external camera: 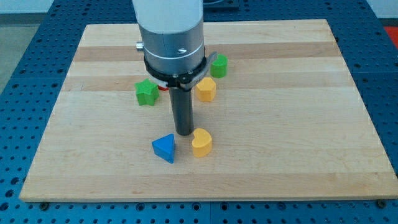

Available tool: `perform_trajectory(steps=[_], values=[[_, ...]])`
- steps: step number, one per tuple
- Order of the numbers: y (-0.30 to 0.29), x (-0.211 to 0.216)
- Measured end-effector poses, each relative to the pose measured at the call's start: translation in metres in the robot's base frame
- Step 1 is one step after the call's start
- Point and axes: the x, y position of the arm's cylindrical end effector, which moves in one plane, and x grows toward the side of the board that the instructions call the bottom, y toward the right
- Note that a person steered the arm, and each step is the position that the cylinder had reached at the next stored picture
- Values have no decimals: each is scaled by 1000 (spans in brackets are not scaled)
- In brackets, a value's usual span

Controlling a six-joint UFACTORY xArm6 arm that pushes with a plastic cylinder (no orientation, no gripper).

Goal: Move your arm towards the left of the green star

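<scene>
The green star (147, 92) lies on the wooden board left of the arm's body. My tip (184, 133) rests on the board below and to the right of the star, well apart from it. The tip stands just above a blue triangular block (165, 148) and a yellow heart block (201, 142), close to the heart's upper left. A second yellow block (206, 89) sits right of the rod. A green block (219, 65) shows at the right edge of the arm's body. A small bit of red (163, 87) peeks out behind the arm.
The wooden board (298, 112) lies on a blue perforated table (18, 68). The arm's white and grey body (171, 43) hangs over the board's upper middle and hides what lies behind it.
</scene>
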Motion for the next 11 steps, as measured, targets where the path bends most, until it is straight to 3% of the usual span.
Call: perform_trajectory(steps=[1, 3, 5, 11], values=[[0, -5], [-99, 6], [-148, -48], [-113, -101]])
